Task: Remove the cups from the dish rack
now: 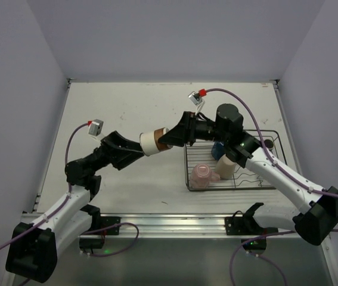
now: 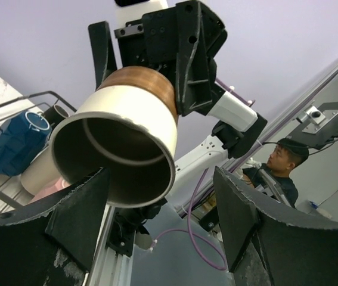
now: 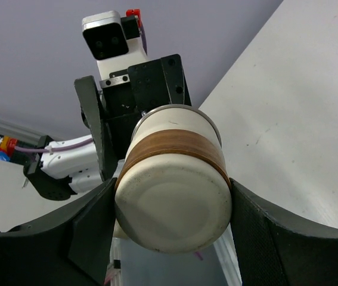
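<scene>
Hanging in mid-air above the middle of the worktop [image 1: 133, 107], a cream mug with a brown band [image 1: 155, 142] lies on its side between two robot arms. The right gripper [image 1: 170, 138], reaching in from the mug's 3 o'clock, is clamped on the base end with a finger pressed to each side. The left gripper [image 1: 138, 146], at the mug's 9 o'clock, stands wide apart around the open rim. Its wrist view shows a clear gap on one side, so it grips nothing.

The dish rack [image 1: 252, 179] sits at 4 o'clock on the worktop. It carries a pink mug [image 1: 202, 174] at its 7 o'clock corner, a plain cream mug [image 1: 225, 167] just beside that, a blue mug [image 1: 218, 148] behind them and a dark mug [image 1: 268, 143] at its 1 o'clock corner.

The worktop is off-white and scuffed, boxed in by plain pale walls [image 1: 174, 36] at 9, 12 and 3 o'clock, with an aluminium rail [image 1: 169, 221] along its 6 o'clock edge. A man in a dark cap [image 2: 279, 170] shows in the background of the left wrist view.
</scene>
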{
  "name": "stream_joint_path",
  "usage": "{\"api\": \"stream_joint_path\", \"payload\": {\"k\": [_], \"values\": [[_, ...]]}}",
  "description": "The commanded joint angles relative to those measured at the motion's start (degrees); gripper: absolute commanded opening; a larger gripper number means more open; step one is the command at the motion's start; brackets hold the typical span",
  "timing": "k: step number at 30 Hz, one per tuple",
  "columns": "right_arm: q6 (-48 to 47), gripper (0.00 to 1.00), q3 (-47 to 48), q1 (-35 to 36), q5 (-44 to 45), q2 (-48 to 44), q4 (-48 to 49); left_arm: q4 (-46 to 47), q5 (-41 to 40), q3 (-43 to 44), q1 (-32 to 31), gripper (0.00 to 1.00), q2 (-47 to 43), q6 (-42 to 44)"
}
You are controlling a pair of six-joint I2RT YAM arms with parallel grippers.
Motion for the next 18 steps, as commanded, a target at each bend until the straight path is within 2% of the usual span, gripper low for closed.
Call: {"api": "stream_joint_path", "payload": {"k": [1,13,16,17,18], "values": [[3.19,0.00,-0.37,1.18,-1.64,0.64,6.75,5.83,-2.15,0.67,-0.53,0.73,-0.93,-0.90],[6.62,0.00,-0.90,2.85,-1.72,3.89,11.94,6.01,-3.20,0.49,-1.06,0.54,-0.23,-0.99],[6.71,0.00,-0.28,3.12,-1.90,3.98,11.85,5.92,-3.12,0.84,-1.15,0.42,0.29,-1.08],[6.53,0.00,0.07,3.12,-1.90,4.15,11.33,5.84,-3.03,1.19,-1.15,0.32,0.73,-0.99],[6.27,0.00,0.50,3.20,-1.90,4.24,11.06,5.31,-2.85,1.45,-1.15,0.26,0.91,-0.99]]}}
